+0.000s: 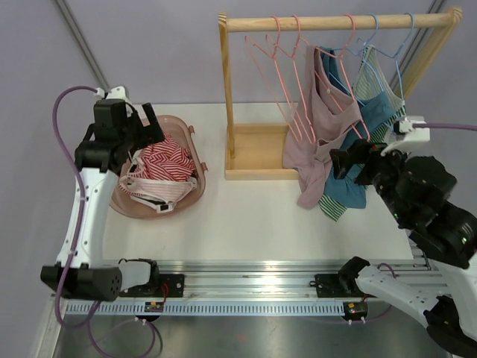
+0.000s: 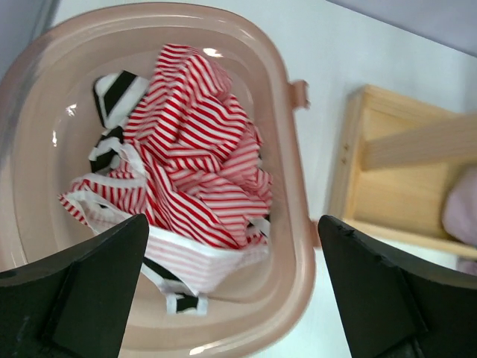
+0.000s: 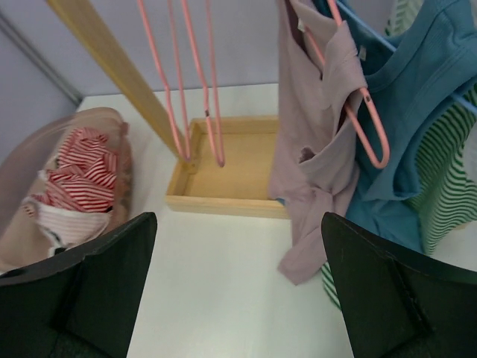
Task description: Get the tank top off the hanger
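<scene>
A mauve tank top (image 1: pixel 317 127) hangs half off a pink hanger (image 1: pixel 350 112) on the wooden rack (image 1: pixel 335 22); its hem trails onto the table. It also shows in the right wrist view (image 3: pixel 313 149), with the pink hanger (image 3: pixel 365 127) poking out of it. Behind it hang a blue top (image 1: pixel 373 119) and a green-striped top (image 1: pixel 339 205). My right gripper (image 1: pixel 350 160) is open and empty, just right of the mauve top's lower part. My left gripper (image 1: pixel 145 134) is open and empty above the pink basket (image 1: pixel 123 201) of striped clothes (image 2: pixel 201 149).
Two bare pink hangers (image 1: pixel 279 74) hang at the rack's left. The rack's wooden tray base (image 1: pixel 257 153) sits mid-table. The basket rim (image 2: pixel 287 149) lies close to the rack's base (image 2: pixel 395 194). Bare white tabletop (image 3: pixel 223 283) lies in front of the rack.
</scene>
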